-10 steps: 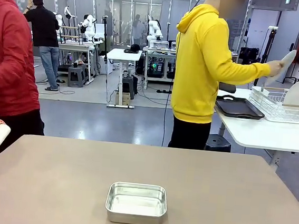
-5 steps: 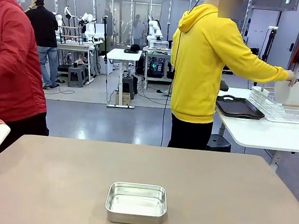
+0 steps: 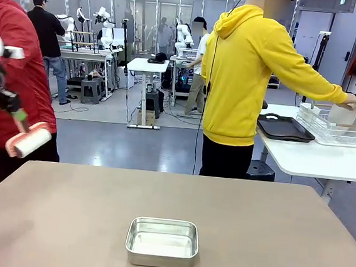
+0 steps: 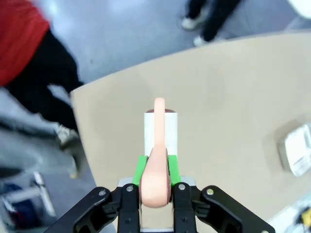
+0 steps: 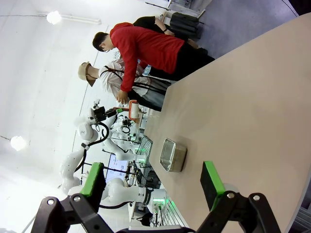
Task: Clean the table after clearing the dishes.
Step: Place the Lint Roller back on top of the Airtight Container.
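Nearest on the brown tabletop (image 3: 269, 231) sits a small steel pan (image 3: 162, 242), alone on the otherwise bare surface. Above the tabletop's left edge, the left hand (image 4: 155, 190) is clenched on the peach handle of a lint roller (image 3: 31, 142), its white roll pointing out over the tabletop's corner, clear of the surface. The right hand (image 5: 158, 187) hangs released, jaws wide, with nothing between them. Farther off, at the white side table (image 3: 314, 160), a person in a yellow hoodie (image 3: 246, 77) sets a white plate (image 3: 350, 115) into the wire rack (image 3: 330, 126), beside a dark tray (image 3: 286, 128). Clearing looks finished, so cleaning is beginning; next the roller must come down flat onto the tabletop and run in strokes, skirting the pan.
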Robot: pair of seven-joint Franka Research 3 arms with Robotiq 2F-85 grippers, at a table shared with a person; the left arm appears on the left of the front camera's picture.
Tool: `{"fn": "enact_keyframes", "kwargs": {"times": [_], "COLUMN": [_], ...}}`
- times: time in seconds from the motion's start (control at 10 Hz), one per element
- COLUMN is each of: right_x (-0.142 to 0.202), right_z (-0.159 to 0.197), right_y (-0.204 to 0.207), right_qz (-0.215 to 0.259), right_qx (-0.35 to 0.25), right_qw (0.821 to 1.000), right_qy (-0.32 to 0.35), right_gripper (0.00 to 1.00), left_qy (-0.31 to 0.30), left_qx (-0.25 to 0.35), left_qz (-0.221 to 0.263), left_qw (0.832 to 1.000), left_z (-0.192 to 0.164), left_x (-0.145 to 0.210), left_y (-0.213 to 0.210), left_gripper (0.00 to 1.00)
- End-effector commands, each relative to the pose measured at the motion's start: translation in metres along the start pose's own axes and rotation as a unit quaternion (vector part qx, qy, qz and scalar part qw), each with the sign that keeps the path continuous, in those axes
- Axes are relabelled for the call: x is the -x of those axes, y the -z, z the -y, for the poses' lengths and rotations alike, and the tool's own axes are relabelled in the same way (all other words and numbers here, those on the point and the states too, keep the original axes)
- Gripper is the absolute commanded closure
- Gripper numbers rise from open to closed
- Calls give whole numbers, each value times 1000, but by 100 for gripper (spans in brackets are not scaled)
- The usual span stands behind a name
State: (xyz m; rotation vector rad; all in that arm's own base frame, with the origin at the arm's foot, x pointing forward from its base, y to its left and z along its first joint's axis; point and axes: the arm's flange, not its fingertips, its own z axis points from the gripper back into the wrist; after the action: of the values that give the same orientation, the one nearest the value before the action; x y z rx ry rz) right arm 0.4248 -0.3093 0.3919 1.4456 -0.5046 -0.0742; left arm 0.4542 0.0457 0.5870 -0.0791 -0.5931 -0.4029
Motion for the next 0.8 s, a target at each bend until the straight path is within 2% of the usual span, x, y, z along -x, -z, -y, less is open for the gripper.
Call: {"fn": "enact_keyframes", "kwargs": {"times": [0.0, 0.1, 0.3, 0.5, 0.7], "right_x": [1, 1, 1, 1, 1], "right_z": [-4, -4, -4, -4, -4], "right_y": [0, 0, 0, 0, 0], "right_qz": [-7, -7, -7, -7, -7], "right_qx": [3, 3, 3, 3, 3], "right_qw": [1000, 1000, 1000, 1000, 1000], "right_qy": [0, 0, 0, 0, 0], "right_gripper": [0, 0, 0, 0, 0], "left_qy": [142, 207, 355, 439, 484], "left_qx": [35, 38, 64, 80, 118], "left_qz": [-8, -17, -33, -41, -25], "left_qw": [989, 978, 932, 894, 867], "left_z": [43, 75, 147, 209, 261], "left_x": [-27, -40, -55, -56, -43], "left_y": [-9, -12, -14, -5, 2], "left_gripper": [79, 79, 79, 79, 79]}}
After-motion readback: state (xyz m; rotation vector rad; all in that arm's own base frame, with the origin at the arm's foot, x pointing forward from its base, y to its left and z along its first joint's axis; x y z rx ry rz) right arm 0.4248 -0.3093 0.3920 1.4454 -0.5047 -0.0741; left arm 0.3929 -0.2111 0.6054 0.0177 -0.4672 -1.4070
